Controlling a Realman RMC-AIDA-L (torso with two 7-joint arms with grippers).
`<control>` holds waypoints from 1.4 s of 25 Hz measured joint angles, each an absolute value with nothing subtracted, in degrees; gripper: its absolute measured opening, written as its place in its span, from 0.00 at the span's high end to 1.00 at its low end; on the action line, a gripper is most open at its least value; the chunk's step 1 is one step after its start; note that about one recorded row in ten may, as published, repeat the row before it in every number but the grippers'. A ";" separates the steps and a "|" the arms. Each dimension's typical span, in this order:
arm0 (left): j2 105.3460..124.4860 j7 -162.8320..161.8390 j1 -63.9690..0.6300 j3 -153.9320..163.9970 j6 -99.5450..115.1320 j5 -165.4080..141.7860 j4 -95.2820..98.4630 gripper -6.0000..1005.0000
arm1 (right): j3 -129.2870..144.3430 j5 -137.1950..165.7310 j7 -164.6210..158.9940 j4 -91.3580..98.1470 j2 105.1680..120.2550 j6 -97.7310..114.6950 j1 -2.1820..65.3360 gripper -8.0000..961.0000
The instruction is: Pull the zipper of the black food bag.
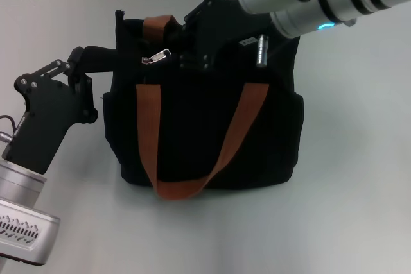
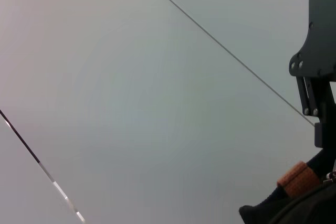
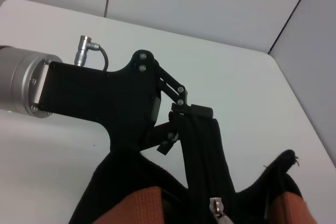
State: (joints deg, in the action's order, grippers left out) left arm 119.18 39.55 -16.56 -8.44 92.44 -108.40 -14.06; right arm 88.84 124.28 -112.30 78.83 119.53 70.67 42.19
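The black food bag stands upright on the white table, its front orange-brown handle hanging down. The silver zipper pull lies on the zip line at the bag's top, near the left end; it also shows in the right wrist view. My left gripper is shut on the black fabric at the bag's upper left end; the right wrist view shows it clamped on that strip. My right gripper hangs over the bag's top, just right of the pull. Its fingers are hidden against the black bag.
The white table runs around the bag on all sides. The back handle pokes up behind the right gripper. A corner of the bag and a strap show in the left wrist view.
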 joint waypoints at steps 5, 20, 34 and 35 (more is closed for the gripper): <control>119.18 39.55 -16.58 -8.44 92.44 -108.39 -14.06 0.95 | 91.20 125.20 -112.09 76.91 119.53 68.53 43.65 0.76; 119.18 39.55 -16.29 -8.44 92.47 -108.41 -14.06 0.94 | 92.87 125.68 -111.95 75.70 119.56 68.52 45.79 0.88; 119.18 39.51 -16.26 -8.44 92.52 -108.41 -14.06 0.94 | 92.90 125.37 -111.97 77.24 119.54 69.25 44.38 0.94; 119.18 39.51 -16.25 -8.44 92.52 -108.41 -14.06 0.94 | 92.90 125.34 -112.06 77.26 119.57 69.28 44.36 0.94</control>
State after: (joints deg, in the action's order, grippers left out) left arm 119.18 39.52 -16.25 -8.44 92.52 -108.41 -14.06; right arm 92.90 125.34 -112.06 77.26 119.57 69.28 44.36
